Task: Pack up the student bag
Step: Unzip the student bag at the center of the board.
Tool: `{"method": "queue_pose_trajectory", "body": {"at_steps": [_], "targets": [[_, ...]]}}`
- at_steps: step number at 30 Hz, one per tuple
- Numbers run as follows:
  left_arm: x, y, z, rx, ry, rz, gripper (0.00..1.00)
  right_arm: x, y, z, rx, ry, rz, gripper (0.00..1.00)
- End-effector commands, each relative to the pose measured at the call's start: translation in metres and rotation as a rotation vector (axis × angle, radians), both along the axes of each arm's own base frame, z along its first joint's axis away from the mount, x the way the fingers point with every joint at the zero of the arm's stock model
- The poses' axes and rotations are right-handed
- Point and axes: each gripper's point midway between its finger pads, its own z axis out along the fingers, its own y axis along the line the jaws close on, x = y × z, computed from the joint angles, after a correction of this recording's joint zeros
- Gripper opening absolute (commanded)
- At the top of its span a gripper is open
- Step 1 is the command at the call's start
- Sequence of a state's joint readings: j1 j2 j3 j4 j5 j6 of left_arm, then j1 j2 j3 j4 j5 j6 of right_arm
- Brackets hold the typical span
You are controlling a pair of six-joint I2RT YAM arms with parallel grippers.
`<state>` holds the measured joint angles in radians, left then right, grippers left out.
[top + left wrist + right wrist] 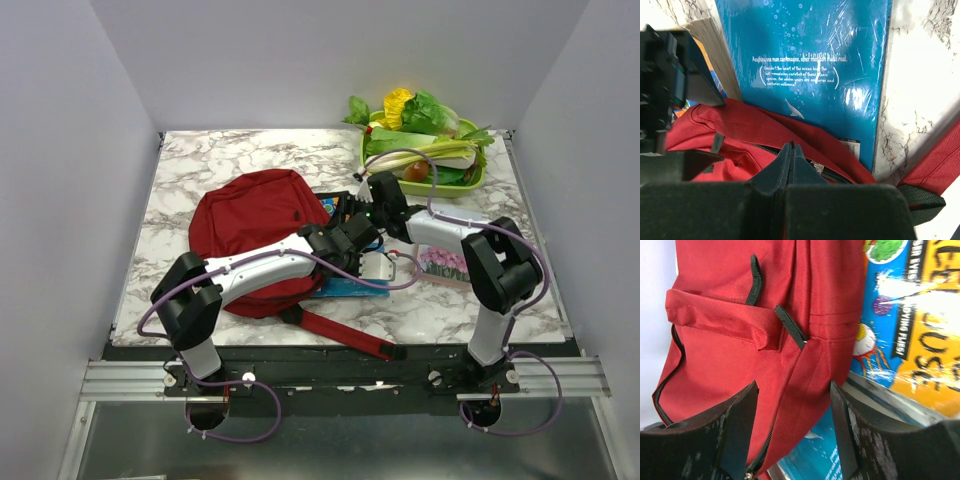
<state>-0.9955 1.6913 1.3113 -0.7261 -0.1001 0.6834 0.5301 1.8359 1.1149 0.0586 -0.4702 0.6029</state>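
The student bag (pixel 250 215) is dark red and lies left of the table's middle, with its edge resting over a teal book (pixel 815 60). In the left wrist view my left gripper (pixel 791 146) is shut, tips pressed together right over the bag's dark zip (pixel 835 172); nothing shows between them. My right gripper (pixel 792 385) is open, its fingers standing either side of a fold of the bag's red fabric (pixel 740 305) without pinching it. From above, both grippers, left (pixel 362 232) and right (pixel 378 190), meet at the bag's right edge.
An orange and blue picture book (pixel 920 340) lies beside the bag, above the teal book (pixel 350 288). A green tray of vegetables (pixel 470 180) stands at the back right. A flower-patterned item (pixel 445 265) lies by the right arm. A red strap (pixel 340 335) trails toward the front edge.
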Motion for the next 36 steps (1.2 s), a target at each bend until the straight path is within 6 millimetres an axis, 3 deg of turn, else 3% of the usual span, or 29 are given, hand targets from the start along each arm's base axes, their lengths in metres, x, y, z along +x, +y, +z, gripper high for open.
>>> {"method": "queue_pose_trajectory", "body": {"at_steps": [1,6,14,18,21,23,27,30,32,33,35,36], "targets": [[-0.006,-0.001,0.008,-0.036,-0.003,-0.004,0.00,-0.007,0.024,-0.006,0.007,0.042,0.058,0.66],[-0.006,0.000,0.008,-0.045,-0.005,-0.002,0.00,-0.006,0.036,-0.008,-0.006,0.042,0.076,0.61],[-0.005,-0.001,0.011,-0.071,-0.024,0.004,0.00,-0.008,0.031,-0.025,-0.130,0.081,0.080,0.21],[-0.004,0.000,0.012,-0.076,-0.033,0.010,0.00,0.008,0.028,-0.016,-0.179,0.030,0.048,0.01],[-0.002,0.001,0.017,-0.088,-0.048,0.018,0.00,0.021,0.024,-0.012,-0.217,-0.003,0.013,0.01],[0.000,0.003,0.022,-0.095,-0.061,0.024,0.00,0.035,0.024,0.001,-0.221,-0.035,-0.006,0.01],[0.002,0.011,0.032,-0.114,-0.065,0.042,0.00,0.072,0.010,0.015,-0.228,-0.066,-0.089,0.01],[-0.002,0.020,0.030,-0.110,-0.050,0.050,0.00,0.100,0.001,0.028,-0.222,-0.094,-0.142,0.00],[-0.003,0.026,0.026,-0.105,-0.047,0.061,0.00,0.110,-0.002,0.024,-0.238,-0.090,-0.158,0.01],[-0.005,0.030,0.024,-0.100,-0.043,0.062,0.00,0.123,-0.003,0.036,-0.235,-0.121,-0.179,0.01],[-0.006,0.035,0.021,-0.105,-0.028,0.082,0.00,0.131,-0.004,0.028,-0.254,-0.104,-0.185,0.01],[-0.009,0.038,0.020,-0.109,-0.022,0.086,0.00,0.138,-0.003,0.035,-0.247,-0.119,-0.194,0.01]]}}
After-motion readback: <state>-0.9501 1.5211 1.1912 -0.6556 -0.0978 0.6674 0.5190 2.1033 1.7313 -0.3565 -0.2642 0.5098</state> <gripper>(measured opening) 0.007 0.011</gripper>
